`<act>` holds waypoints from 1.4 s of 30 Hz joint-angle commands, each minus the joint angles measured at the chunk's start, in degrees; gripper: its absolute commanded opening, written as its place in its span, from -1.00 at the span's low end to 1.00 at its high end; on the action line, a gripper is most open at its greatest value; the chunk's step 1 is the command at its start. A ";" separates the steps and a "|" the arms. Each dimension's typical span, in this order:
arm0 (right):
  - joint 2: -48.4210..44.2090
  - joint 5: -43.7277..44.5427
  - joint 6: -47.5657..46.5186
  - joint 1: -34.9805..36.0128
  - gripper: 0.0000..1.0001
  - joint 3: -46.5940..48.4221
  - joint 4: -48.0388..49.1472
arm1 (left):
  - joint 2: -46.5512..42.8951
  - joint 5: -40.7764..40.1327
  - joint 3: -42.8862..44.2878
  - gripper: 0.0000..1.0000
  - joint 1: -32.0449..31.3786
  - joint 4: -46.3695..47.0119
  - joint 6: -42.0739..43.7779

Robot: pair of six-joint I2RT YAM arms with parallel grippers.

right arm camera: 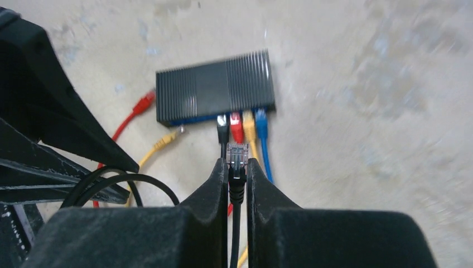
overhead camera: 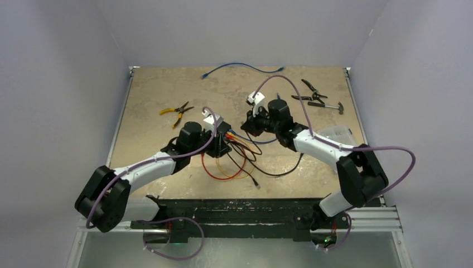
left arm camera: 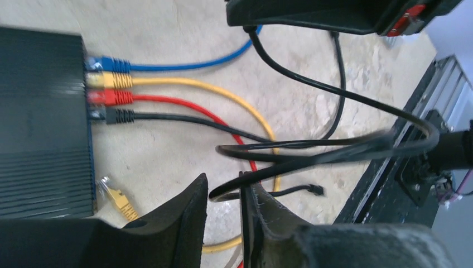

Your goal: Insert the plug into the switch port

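Observation:
The switch (right arm camera: 215, 92) is a flat ribbed black box on the table; in the left wrist view it fills the left edge (left arm camera: 39, 123). Black, red, yellow and blue plugs (right arm camera: 242, 125) sit side by side in its sockets. My right gripper (right arm camera: 238, 162) is shut on a black cable just behind its clear plug (right arm camera: 237, 152). The plug points at the socket edge, a short way off. My left gripper (left arm camera: 223, 178) is open beside the switch, and a black cable loop (left arm camera: 312, 153) crosses its right fingertip. From above, the left gripper (overhead camera: 224, 139) covers most of the switch, with the right gripper (overhead camera: 249, 124) close by.
A loose yellow plug (left arm camera: 120, 201) and a loose red plug (right arm camera: 145, 102) lie by the switch. Red, yellow and black cables (overhead camera: 234, 164) tangle in front. Yellow-handled pliers (overhead camera: 175, 111), black pliers (overhead camera: 309, 89), a hammer (overhead camera: 326, 105) and a blue cable (overhead camera: 240, 66) lie farther back.

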 commanded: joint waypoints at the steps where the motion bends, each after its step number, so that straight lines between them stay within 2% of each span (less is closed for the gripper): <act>1: -5.05 -0.74 -8.85 0.10 -0.95 6.24 -5.84 | -6.11 -4.66 7.56 -0.40 -0.24 -5.84 4.24; 7: -9.05 -3.59 -13.84 0.13 -0.95 10.06 -10.21 | -10.46 -11.24 18.48 0.05 -0.08 -16.89 11.36; 9: -10.26 -5.36 -15.48 0.06 -0.95 10.72 -10.84 | -10.89 -11.31 20.98 0.10 0.12 -18.53 12.53; 20: -13.04 -13.23 -19.68 0.16 -0.95 11.77 -10.86 | -9.24 -4.28 27.21 0.11 0.34 -19.11 12.38; 23: -13.39 -14.30 -20.01 0.18 -0.95 11.58 -11.28 | -7.37 -2.03 27.60 0.10 0.34 -16.30 6.65; 27: -13.50 -17.19 -20.11 0.13 -0.95 10.96 -11.21 | -5.20 2.79 25.42 0.08 0.34 -7.05 -3.67; 30: -13.49 -20.11 -19.94 0.14 -0.95 10.60 -11.20 | -5.19 2.80 23.84 0.06 0.38 -4.38 -6.64; 33: -13.01 -25.43 -20.04 0.17 -0.95 10.85 -13.32 | -6.34 4.65 23.62 0.04 0.42 -5.25 -1.23; 39: -12.91 -26.68 -23.25 0.18 -0.96 13.33 -19.03 | -11.09 9.41 23.94 0.06 0.86 -13.28 20.92; 42: -13.14 -27.49 -25.04 0.14 -0.96 15.01 -22.43 | -12.72 15.49 24.31 0.06 0.89 -18.40 33.32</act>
